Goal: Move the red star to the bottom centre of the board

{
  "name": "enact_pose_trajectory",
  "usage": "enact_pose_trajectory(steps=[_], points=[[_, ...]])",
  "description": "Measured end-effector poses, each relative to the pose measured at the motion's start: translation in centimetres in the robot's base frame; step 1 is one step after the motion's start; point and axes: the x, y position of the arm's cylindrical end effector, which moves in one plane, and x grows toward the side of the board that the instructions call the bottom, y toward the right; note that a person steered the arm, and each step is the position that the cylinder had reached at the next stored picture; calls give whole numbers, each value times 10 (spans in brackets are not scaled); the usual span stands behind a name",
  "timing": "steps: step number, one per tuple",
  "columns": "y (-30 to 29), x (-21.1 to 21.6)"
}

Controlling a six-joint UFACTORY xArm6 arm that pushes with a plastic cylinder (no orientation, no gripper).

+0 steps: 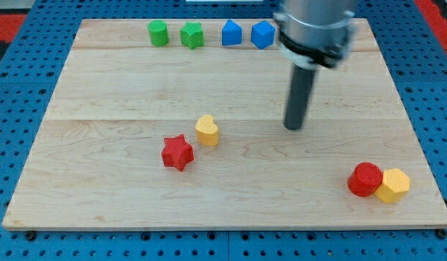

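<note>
The red star lies on the wooden board, a little left of centre and below the middle. A yellow heart-shaped block sits just to its upper right, nearly touching it. My tip rests on the board right of centre, well to the right of the yellow heart and the red star, touching no block.
Along the view's top edge stand a green cylinder, a green star, a blue house-shaped block and a blue cube. At the bottom right a red cylinder touches a yellow hexagon.
</note>
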Motion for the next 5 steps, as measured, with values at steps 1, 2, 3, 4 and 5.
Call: enact_pose_trajectory(steps=[1,2,3,4,5], points=[[-56,73],[-179,130],[-279,110],[-288,14],[-229,-18]])
